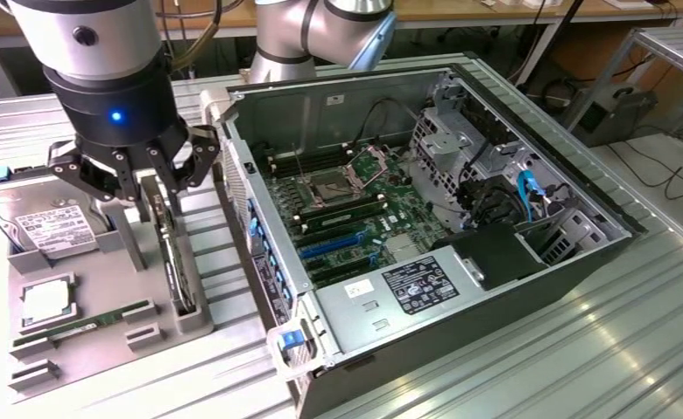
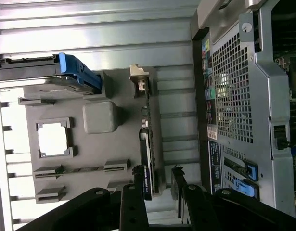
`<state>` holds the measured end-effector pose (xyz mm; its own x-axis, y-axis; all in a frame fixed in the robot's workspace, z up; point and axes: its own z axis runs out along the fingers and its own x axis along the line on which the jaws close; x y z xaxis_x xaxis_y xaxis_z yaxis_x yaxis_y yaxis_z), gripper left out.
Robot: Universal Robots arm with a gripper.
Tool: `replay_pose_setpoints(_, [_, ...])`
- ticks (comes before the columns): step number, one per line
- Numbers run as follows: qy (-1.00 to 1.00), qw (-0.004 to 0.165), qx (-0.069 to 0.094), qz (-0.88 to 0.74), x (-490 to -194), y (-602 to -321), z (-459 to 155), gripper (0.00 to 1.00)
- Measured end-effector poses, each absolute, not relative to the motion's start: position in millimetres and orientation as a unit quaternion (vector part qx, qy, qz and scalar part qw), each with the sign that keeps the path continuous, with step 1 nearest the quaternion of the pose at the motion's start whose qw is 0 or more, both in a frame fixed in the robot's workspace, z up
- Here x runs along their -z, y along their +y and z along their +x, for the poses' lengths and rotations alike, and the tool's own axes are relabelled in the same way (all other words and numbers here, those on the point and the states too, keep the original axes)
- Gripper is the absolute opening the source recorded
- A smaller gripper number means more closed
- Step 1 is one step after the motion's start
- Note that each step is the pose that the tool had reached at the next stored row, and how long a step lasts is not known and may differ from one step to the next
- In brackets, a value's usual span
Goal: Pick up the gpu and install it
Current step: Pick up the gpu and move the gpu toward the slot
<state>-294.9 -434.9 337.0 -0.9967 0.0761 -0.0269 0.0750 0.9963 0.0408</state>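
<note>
Gripper [image 2: 157, 170], jaws spread, straddles gpu [image 2: 146, 140] edge, seemingly without contact.

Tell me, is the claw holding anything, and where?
Nothing is held. The open gripper straddles the upper edge of the gpu, which stands in its gray tray.

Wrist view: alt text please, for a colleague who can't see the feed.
The open gripper straddles one end of the gpu, which stands on edge in a grey holder tray. The tray also carries a processor chip and a hard drive; the computer case sits beside it.
</note>
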Motion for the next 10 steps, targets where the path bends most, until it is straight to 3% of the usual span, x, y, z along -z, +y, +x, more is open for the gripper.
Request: replay_pose_setpoints(10, [0.999,0.015,-0.02,0.038,-315.6,-434.9,-296.5,0.36])
